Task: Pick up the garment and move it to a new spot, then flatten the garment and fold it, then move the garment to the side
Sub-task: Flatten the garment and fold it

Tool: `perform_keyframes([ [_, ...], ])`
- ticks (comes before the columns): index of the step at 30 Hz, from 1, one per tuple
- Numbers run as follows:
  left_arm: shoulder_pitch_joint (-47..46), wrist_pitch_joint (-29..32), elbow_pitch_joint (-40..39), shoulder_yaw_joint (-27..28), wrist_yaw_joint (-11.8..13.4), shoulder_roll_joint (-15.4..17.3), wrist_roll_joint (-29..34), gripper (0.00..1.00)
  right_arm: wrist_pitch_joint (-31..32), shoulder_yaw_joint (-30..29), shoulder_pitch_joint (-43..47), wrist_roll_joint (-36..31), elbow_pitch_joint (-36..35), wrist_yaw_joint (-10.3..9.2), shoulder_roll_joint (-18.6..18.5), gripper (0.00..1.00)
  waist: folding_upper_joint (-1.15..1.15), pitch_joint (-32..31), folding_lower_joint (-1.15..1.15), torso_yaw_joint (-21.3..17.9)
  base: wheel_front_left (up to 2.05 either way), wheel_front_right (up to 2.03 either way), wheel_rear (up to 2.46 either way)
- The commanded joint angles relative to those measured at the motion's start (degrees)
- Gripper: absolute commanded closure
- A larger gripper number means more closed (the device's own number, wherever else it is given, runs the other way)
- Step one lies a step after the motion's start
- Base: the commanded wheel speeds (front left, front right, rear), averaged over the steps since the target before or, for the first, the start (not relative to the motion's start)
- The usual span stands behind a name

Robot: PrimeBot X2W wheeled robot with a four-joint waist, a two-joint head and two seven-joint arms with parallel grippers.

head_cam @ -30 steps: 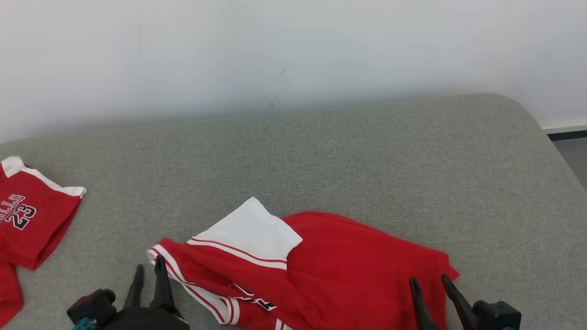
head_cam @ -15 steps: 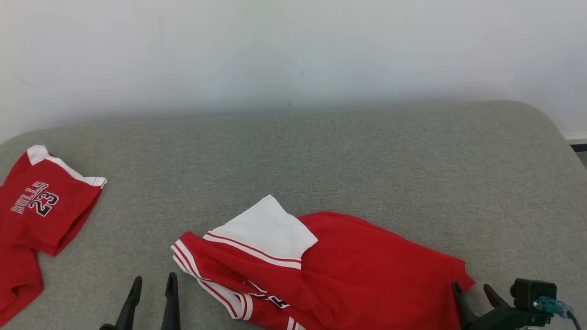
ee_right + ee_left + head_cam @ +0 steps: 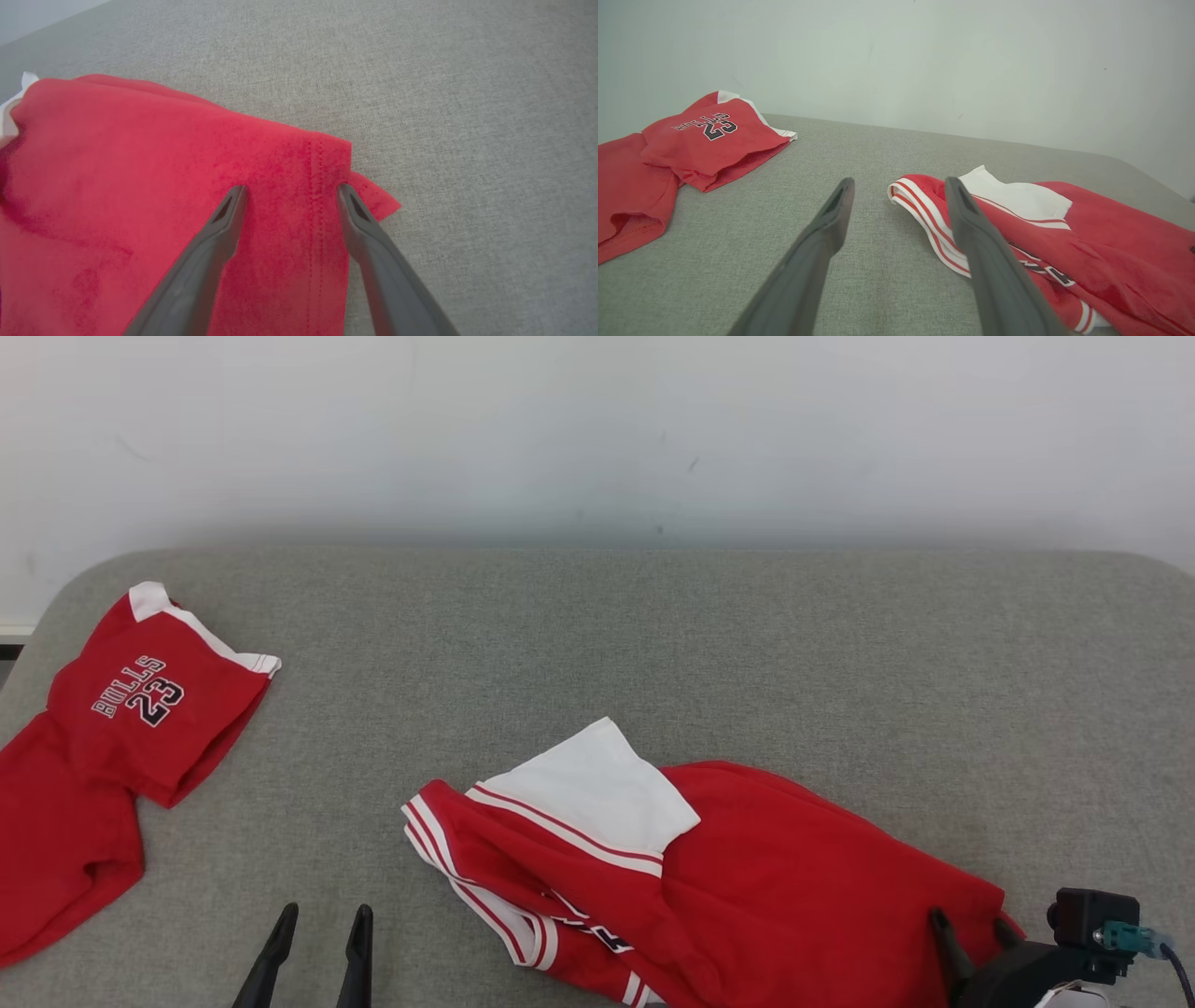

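Both splayed and empty, left gripper (image 3: 327, 910) and right gripper (image 3: 966, 921) hover over grey cushion (image 3: 653, 635) against white wall (image 3: 560, 429).

Left hand (image 3: 327, 910) raised, jaws spread wide, right hand (image 3: 969, 919) low, jaws equally wide

right claw (image 3: 290, 188): jaws spread | over red garment (image 3: 140, 186) hem corner | grey fabric surface (image 3: 467, 116) beneath

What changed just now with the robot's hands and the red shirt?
The left gripper let go of the garment at its striped edge, opened and drew back. The right gripper stays open at the other corner. The garment has not moved; the camera turned.
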Motion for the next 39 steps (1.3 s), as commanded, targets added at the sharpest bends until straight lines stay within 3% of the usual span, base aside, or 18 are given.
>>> perform_keyframes([
  [1,0.7,-0.2,0.2,-0.1,0.0,0.2,-0.4,0.0,-0.2,-0.8,-0.5,-0.5,0.5,0.2,0.1,0.01,0.0,0.3,0.0,0.5,0.0,0.0,0.0],
  [5,0.6,-0.2,0.7,-0.4,0.0,0.5,-0.9,0.0,-0.3,-2.8,-1.0,-0.7,2.0,0.2,0.1,0.0,0.0,0.2,0.0,1.1,0.0,0.0,0.0],
  [7,0.7,-0.2,0.9,-0.6,0.0,0.5,-1.1,0.0,-0.6,-2.8,-1.1,-0.3,2.5,0.2,0.1,0.07,0.0,0.2,0.0,1.2,0.0,0.0,0.0],
  [8,0.8,-0.2,0.9,-0.6,-0.1,0.5,-1.2,0.0,-0.7,-2.7,-1.2,0.0,2.7,0.2,0.1,0.27,0.0,0.3,0.0,1.2,0.0,0.0,0.0],
  [10,0.7,-0.2,1.0,-0.7,-0.1,0.5,-1.2,0.0,-1.3,-2.0,-1.7,-0.1,2.8,0.2,0.1,0.88,0.0,0.3,0.0,1.2,0.0,0.0,0.0],
  [11,0.8,-0.2,1.0,-0.7,-0.1,0.4,-1.2,0.0,-1.6,-1.7,-2.1,0.1,2.9,0.2,0.1,1.0,0.0,0.4,0.0,1.2,0.0,0.0,0.0],
  [18,0.1,-0.2,1.1,-0.7,0.0,0.0,-1.0,0.0,-3.6,-5.5,-8.1,-6.8,2.5,0.2,-0.5,1.0,0.0,1.1,0.0,1.2,0.0,0.0,0.0],
  [31,-1.1,-0.2,1.8,-2.1,0.0,-1.2,-0.4,0.0,-6.9,-6.7,-23.3,-10.7,12.2,0.2,-9.9,1.0,0.0,2.3,0.0,6.9,0.0,0.0,0.0],
  [32,-1.0,-0.2,1.8,-2.1,0.0,-1.2,-0.4,0.0,-7.7,-6.4,-24.0,-10.8,13.0,0.19,-10.1,0.87,0.0,2.4,0.0,7.2,0.0,0.0,0.0],
  [33,-1.0,-0.2,1.8,-2.1,0.0,-1.2,-0.4,0.0,-8.2,-5.9,-24.4,-10.6,14.3,0.2,-10.3,0.0,0.0,2.5,0.0,7.5,0.0,0.0,0.0],
  [39,-0.5,-0.2,1.9,-1.7,0.0,-1.1,-0.3,0.0,-4.7,-4.3,-24.1,-8.4,20.7,0.18,-10.2,0.0,0.0,2.0,0.0,7.7,0.0,0.0,0.0],
])
